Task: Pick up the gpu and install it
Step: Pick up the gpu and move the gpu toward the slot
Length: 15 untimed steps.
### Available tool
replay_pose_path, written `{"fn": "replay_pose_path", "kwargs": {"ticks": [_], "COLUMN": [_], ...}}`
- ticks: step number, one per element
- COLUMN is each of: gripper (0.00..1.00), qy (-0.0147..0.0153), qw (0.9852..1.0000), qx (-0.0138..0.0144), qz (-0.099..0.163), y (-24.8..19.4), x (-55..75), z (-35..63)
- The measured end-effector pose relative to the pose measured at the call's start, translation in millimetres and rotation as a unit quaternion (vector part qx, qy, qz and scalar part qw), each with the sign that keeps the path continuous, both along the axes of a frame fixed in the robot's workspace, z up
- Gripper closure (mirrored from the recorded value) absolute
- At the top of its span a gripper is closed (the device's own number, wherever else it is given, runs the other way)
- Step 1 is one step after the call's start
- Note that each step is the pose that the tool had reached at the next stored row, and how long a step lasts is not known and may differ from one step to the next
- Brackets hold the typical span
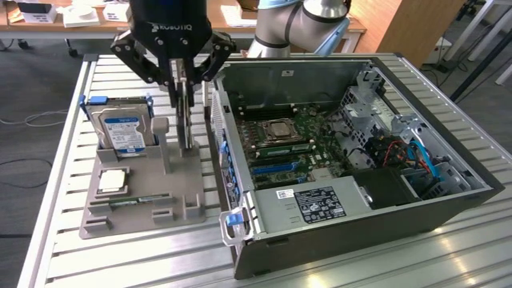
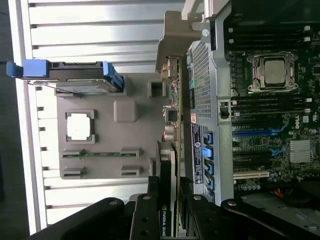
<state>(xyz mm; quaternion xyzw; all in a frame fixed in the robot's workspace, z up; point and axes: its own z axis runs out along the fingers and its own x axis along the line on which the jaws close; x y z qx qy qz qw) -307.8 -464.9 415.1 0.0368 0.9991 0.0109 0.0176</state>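
The gripper clamps the upright gpu from directly above, the card's long edge lying parallel to the computer case just beside it.

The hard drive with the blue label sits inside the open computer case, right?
No. The hard drive stands in the gray holder beside the open computer case, not inside it; the exterior view shows this.

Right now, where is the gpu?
In the exterior view, the gpu stands upright in the gray holder, between the hard drive and the computer case, under the gripper.
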Motion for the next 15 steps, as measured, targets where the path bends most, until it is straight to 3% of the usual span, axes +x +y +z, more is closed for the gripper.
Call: {"fn": "replay_pose_path", "kwargs": {"ticks": [15], "gripper": [0.73], "qy": [0.0000], "qw": [1.0000], "qx": [0.0000], "qz": [0.000], "y": [0.0], "x": [0.0], "z": [44.7]}}
